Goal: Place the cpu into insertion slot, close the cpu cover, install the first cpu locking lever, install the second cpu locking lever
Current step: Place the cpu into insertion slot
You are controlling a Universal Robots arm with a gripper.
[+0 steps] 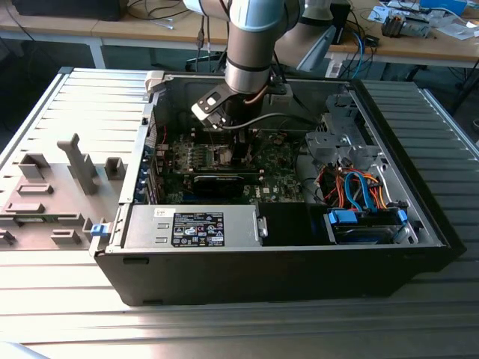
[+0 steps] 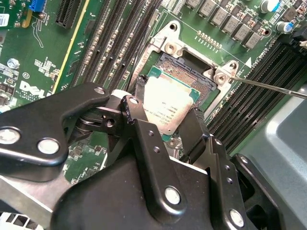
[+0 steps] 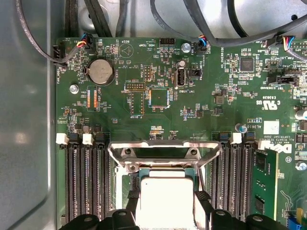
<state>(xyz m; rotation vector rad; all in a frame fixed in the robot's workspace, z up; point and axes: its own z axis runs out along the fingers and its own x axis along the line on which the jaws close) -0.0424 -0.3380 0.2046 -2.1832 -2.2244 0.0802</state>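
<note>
The gripper (image 2: 168, 99) pinches the cpu (image 2: 167, 109) by two opposite edges. The cpu sits over the insertion slot (image 2: 190, 70), some dark contacts exposed beside it.

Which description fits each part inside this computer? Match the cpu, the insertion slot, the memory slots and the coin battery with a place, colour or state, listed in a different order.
Column one:
1. cpu
2. insertion slot
3. memory slots
4. coin battery

Column two:
A. long dark rows running on both sides of the square socket
B. held by the gripper, over the socket
C. round and silver
D. dark centre partly exposed past the chip's edge

Pairs: 1-B, 2-D, 3-A, 4-C
</note>
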